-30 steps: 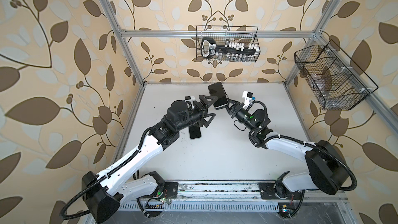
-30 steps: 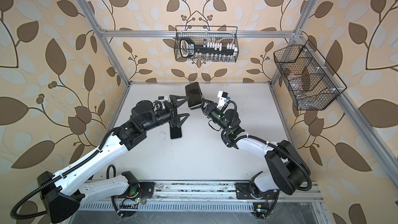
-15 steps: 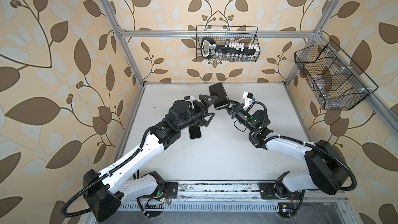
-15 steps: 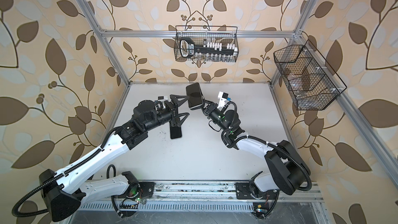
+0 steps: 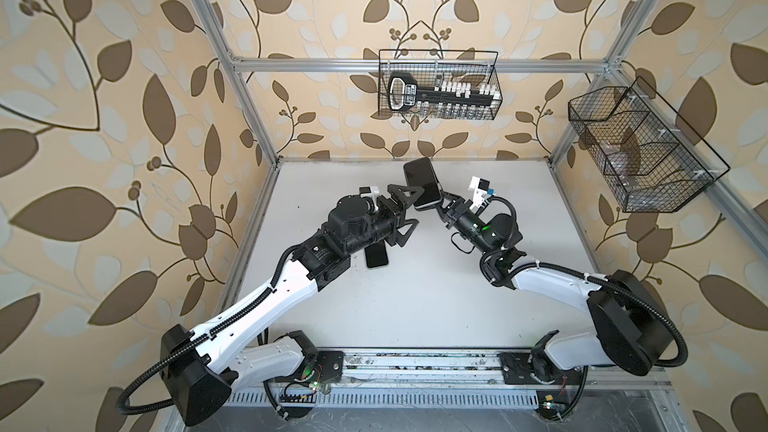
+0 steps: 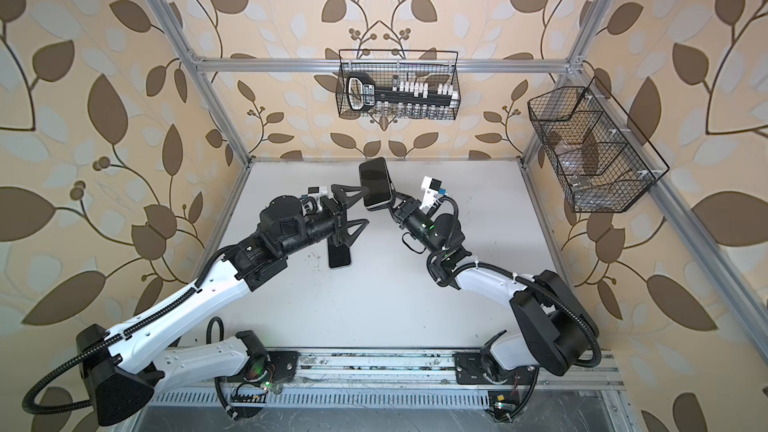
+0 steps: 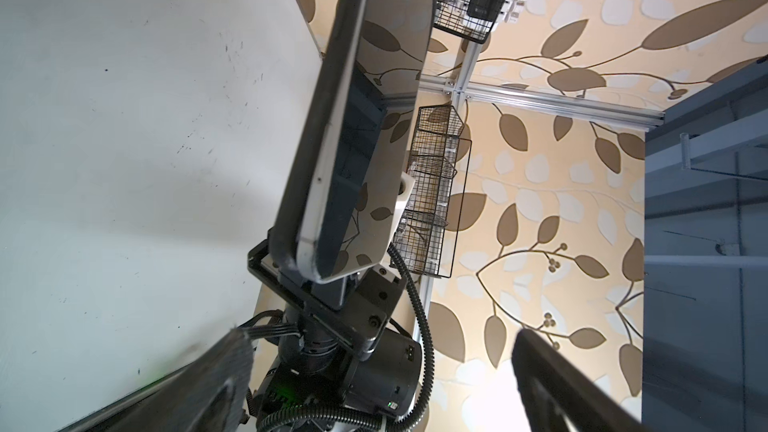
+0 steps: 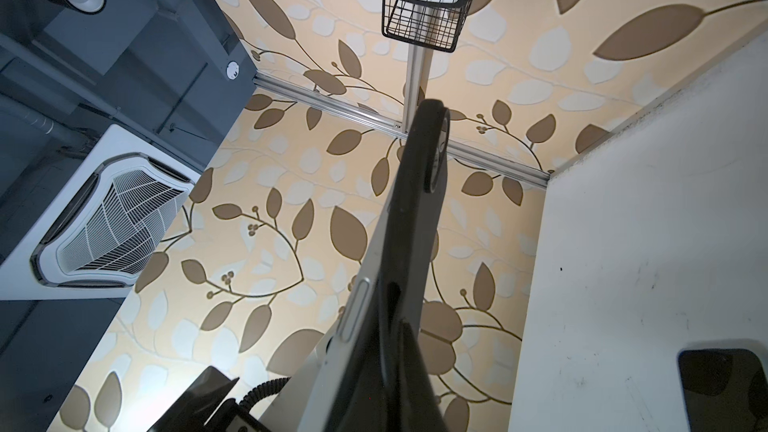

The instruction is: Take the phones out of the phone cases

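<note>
In both top views my right gripper [image 5: 440,201] [image 6: 395,202] is shut on the lower end of a phone [image 5: 422,182] [image 6: 376,189] and holds it tilted above the white table [image 5: 415,305], dark screen facing up. The left wrist view shows the phone's silver edge [image 7: 320,209] lying in the black phone case [image 7: 307,126], with the case's lower end in the right gripper. The right wrist view looks edge-on at the silver side [image 8: 357,317] and the case [image 8: 415,201]. My left gripper [image 5: 417,206] [image 6: 368,206] [image 7: 382,338] is open beside the phone. Its upper fingertip [image 5: 417,190] is close against the phone's side; I cannot tell if it touches.
A second dark phone-shaped slab [image 5: 376,255] [image 6: 340,257] [image 8: 723,384] lies flat on the table under my left wrist. A wire basket [image 5: 438,85] with tools hangs on the back wall. Another wire basket [image 5: 640,151] hangs on the right wall.
</note>
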You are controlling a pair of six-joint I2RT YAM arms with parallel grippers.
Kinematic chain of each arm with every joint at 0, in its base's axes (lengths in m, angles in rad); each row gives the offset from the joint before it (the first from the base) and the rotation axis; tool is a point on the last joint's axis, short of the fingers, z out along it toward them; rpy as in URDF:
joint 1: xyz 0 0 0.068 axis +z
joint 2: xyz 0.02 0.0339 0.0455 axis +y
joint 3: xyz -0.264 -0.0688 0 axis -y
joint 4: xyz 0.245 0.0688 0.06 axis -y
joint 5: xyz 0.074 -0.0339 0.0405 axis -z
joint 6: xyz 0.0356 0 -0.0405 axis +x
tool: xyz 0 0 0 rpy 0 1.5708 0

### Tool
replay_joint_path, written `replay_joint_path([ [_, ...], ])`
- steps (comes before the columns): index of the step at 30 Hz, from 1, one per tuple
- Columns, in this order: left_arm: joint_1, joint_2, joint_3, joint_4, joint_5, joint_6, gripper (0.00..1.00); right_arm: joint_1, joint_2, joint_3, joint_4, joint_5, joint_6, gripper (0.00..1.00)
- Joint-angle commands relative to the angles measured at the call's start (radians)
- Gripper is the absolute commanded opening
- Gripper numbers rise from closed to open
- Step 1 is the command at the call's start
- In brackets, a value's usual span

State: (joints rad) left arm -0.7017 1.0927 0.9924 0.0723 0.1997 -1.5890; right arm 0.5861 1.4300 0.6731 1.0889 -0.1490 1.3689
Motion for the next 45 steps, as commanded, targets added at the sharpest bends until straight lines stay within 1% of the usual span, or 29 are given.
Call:
replay_joint_path([
  [1,-0.009,0.007,0.060,0.098,-0.007,0.015,0.99,0.011,0.007,0.001,0.120,0.016,0.036,0.00],
  [8,-0.009,0.034,0.106,0.101,0.000,0.055,0.99,0.015,0.001,-0.004,0.128,0.020,0.042,0.00],
  [14,-0.009,0.059,0.106,0.124,0.019,0.040,0.99,0.023,0.002,-0.004,0.135,0.025,0.048,0.00],
  [22,-0.009,0.050,0.083,0.113,0.011,0.041,0.99,0.030,0.009,0.004,0.140,0.028,0.048,0.00],
  [25,-0.009,0.050,0.083,0.121,0.028,0.032,0.99,0.026,0.009,0.005,0.138,0.028,0.050,0.00],
  [36,-0.021,-0.016,0.046,0.071,0.007,0.042,0.99,0.016,0.013,0.013,0.129,0.027,0.052,0.00],
  [45,-0.029,0.034,0.032,0.103,0.027,0.037,0.99,0.019,0.014,0.017,0.138,0.030,0.059,0.00],
])
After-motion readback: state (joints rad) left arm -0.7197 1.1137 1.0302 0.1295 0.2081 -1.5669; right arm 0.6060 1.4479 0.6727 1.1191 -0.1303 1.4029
